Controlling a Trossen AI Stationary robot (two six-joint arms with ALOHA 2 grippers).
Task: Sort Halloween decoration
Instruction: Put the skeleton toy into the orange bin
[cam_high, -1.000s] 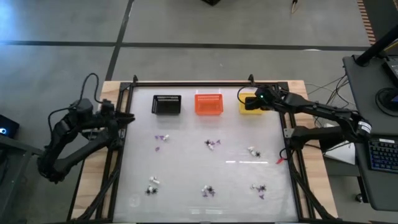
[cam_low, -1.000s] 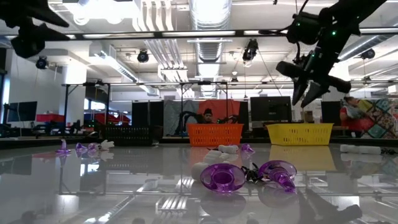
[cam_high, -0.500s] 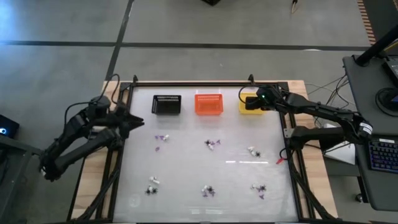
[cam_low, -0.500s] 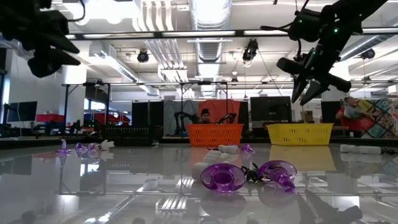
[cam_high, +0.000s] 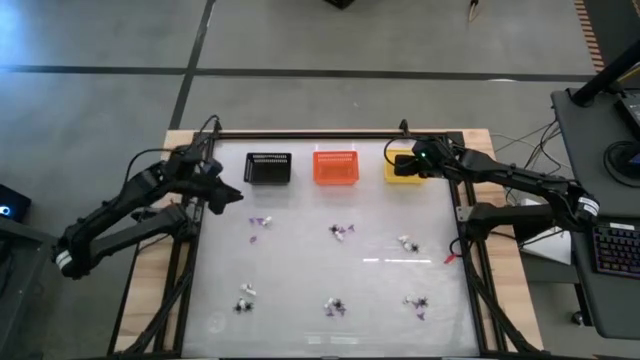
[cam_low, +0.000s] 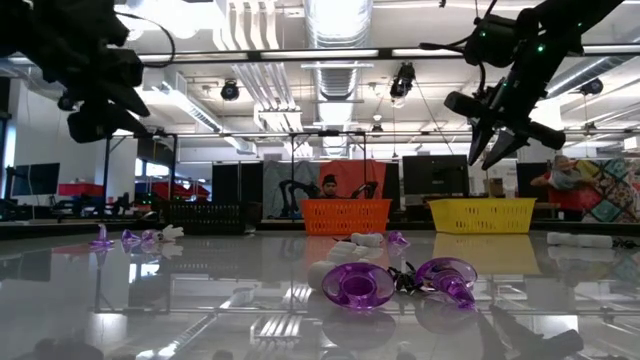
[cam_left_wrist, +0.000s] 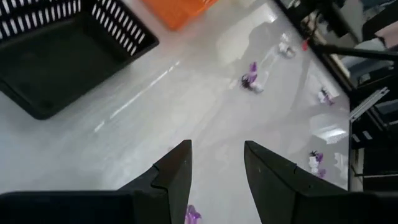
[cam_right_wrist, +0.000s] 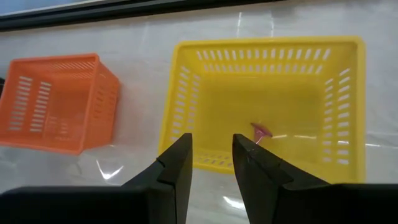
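Since the earlier frames the left arm has been swung in from the counter's edge, so that the left pincer (cam_high: 222, 192) is now held just beside the black rectangular slatted basket (cam_high: 268, 168), on the side away from the orange rectangular slatted basket (cam_high: 336, 166). Its fingers (cam_left_wrist: 176, 173) are seen spread with nothing between them. The right pincer (cam_high: 407, 163) has hardly been shifted; it is held above the yellow rectangular slatted basket (cam_right_wrist: 267, 109), the far neighbour of the orange one, with its fingers (cam_right_wrist: 176, 163) slightly parted and nothing pinched.

One small purple trinket (cam_right_wrist: 261, 131) is seen lying on the floor of the yellow basket, apart from the pincer, so a drop appears to have been completed there.

The rest of the Halloween decoration, tiny purple, white and black spidery trinkets (cam_high: 342, 232), is scattered in small clusters over the glossy white counter (cam_high: 300, 260), all on the near side of the orange basket and well apart from it. One purple and white cluster (cam_high: 259, 221) is lying nearest the left pincer.

Most of the sorting is judged to remain, and the left arm is probably being brought in for a pick from that near cluster.
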